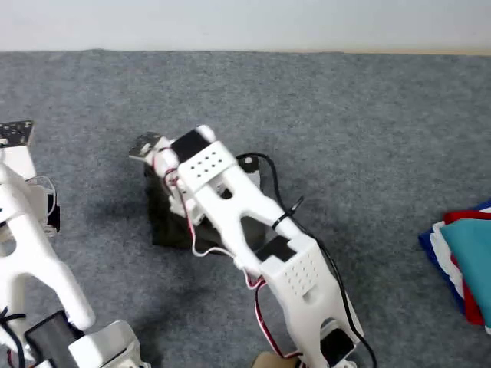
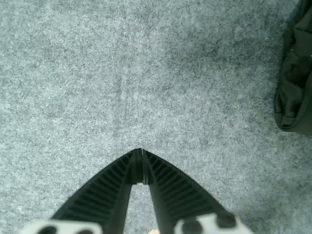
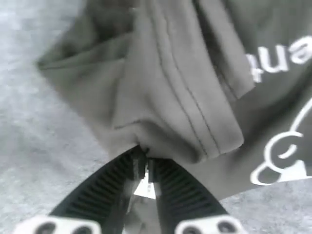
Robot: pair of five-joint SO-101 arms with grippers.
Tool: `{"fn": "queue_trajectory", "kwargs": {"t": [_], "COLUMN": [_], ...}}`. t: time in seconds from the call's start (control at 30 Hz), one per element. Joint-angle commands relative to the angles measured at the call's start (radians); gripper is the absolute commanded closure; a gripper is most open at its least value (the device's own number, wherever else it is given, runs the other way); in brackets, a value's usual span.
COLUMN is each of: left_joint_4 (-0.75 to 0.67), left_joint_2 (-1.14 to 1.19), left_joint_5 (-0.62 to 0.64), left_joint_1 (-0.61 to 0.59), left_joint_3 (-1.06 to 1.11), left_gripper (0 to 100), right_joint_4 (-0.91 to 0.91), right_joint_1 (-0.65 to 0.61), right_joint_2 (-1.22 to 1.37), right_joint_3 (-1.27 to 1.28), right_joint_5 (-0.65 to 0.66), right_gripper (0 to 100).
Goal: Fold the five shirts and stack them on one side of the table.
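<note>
Right gripper (image 3: 142,157) is clamped on an edge of the dark shirt (image 3: 170,87), left of the table's (image 1: 345,123) middle; left gripper (image 2: 142,154) sits together. The shallow pinch may slip, spilling the folds.

The counter (image 1: 368,123) is grey and felt-like all over, its nap mottled and faintly creased. A pale wall (image 1: 245,23) runs along its far edge, with a thin tan strip (image 1: 414,51) where they meet toward one end.
</note>
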Motion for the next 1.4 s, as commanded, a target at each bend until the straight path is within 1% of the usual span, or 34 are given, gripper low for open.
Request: {"fn": "queue_trajectory", "kwargs": {"t": [0.0, 0.17, 0.23, 0.37, 0.43, 0.57, 0.73, 0.83, 0.93, 1.0, 1.1, 1.2, 1.37], "left_joint_4": [-0.017, -0.017, -0.017, -0.017, -0.017, -0.017, -0.017, -0.025, -0.046, -0.052, -0.052, -0.051, -0.051], "left_joint_2": [-0.031, -0.031, -0.031, -0.031, -0.031, -0.031, -0.031, -0.031, -0.031, -0.031, -0.038, -0.04, -0.04], "left_joint_5": [-0.006, -0.006, -0.006, -0.006, -0.006, -0.006, -0.006, -0.006, -0.006, -0.006, -0.006, -0.008, -0.008], "left_joint_1": [0.003, 0.003, 0.003, 0.003, 0.003, 0.003, 0.003, 0.003, 0.003, 0.006, 0.005, 0.002, 0.002], "left_joint_3": [-0.022, -0.022, -0.022, -0.022, -0.022, -0.022, -0.022, -0.022, -0.001, 0.021, 0.042, 0.045, 0.042], "left_gripper": [100, 100, 100, 100, 100, 100, 100, 100, 100, 100, 100, 100, 100], "right_joint_4": [0.039, 0.051, 0.054, 0.059, 0.058, 0.058, 0.058, 0.045, 0.005, -0.024, -0.068, -0.093, -0.004], "right_joint_1": [-0.073, -0.15, -0.17, -0.185, -0.182, -0.157, -0.073, -0.016, 0.015, 0.027, 0.03, 0.004, -0.133], "right_joint_2": [-0.088, -0.09, -0.093, -0.134, -0.179, -0.277, -0.332, -0.317, -0.242, -0.166, -0.044, 0.044, 0.05], "right_joint_3": [-0.046, -0.046, -0.046, -0.046, -0.046, -0.046, -0.046, -0.041, -0.041, -0.041, -0.041, -0.049, -0.135], "right_joint_5": [0.003, 0.005, 0.002, 0.002, 0.003, 0.003, 0.005, 0.005, 0.005, 0.02, 0.058, 0.057, 0.052], "right_gripper": [98.8, 97.9, 93.2, 79.9, 76.7, 78.0, 83.7, 89.9, 98.2, 98.6, 98.9, 98.9, 98.9]}}
